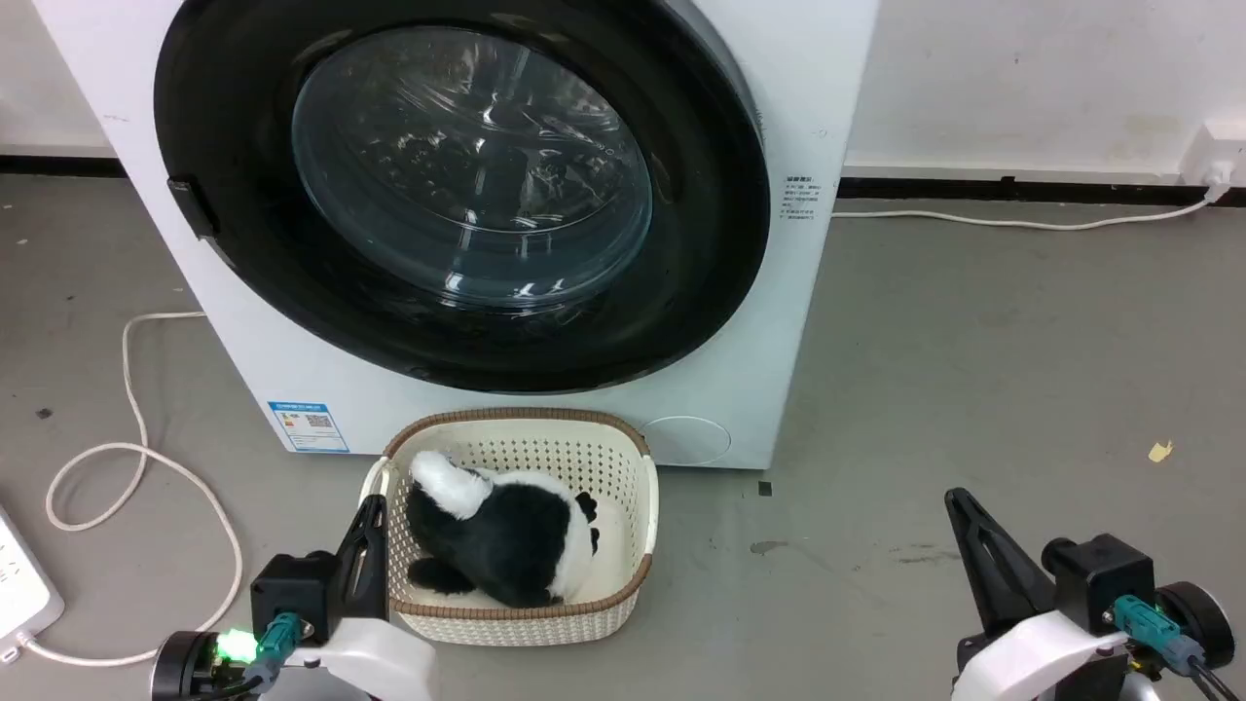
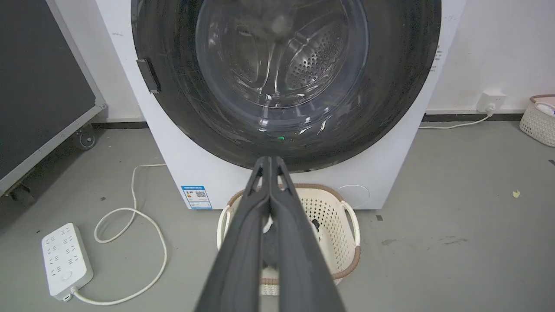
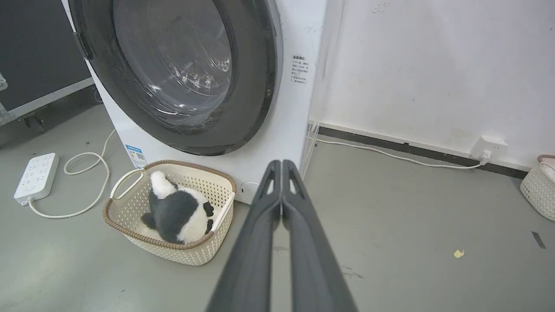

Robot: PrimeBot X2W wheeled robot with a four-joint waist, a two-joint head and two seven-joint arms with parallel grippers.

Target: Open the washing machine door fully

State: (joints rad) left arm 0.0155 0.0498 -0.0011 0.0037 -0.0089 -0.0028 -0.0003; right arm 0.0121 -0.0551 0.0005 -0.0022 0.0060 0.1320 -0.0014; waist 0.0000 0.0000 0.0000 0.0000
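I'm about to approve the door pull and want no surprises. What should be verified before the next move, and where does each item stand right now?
1. The handle on the washing machine door unobstructed: ok.
2. The left gripper open to take it: not ok, fingers together.
3. The right gripper clear of the door: ok, low and shut.
4. Swing path above the basket holding the plush toy: cannot tell.
5. Door unlocked: cannot tell.

Arms low; left tool [image 1: 374,506] and right tool [image 1: 959,498] each with fingers pressed together, holding nothing.
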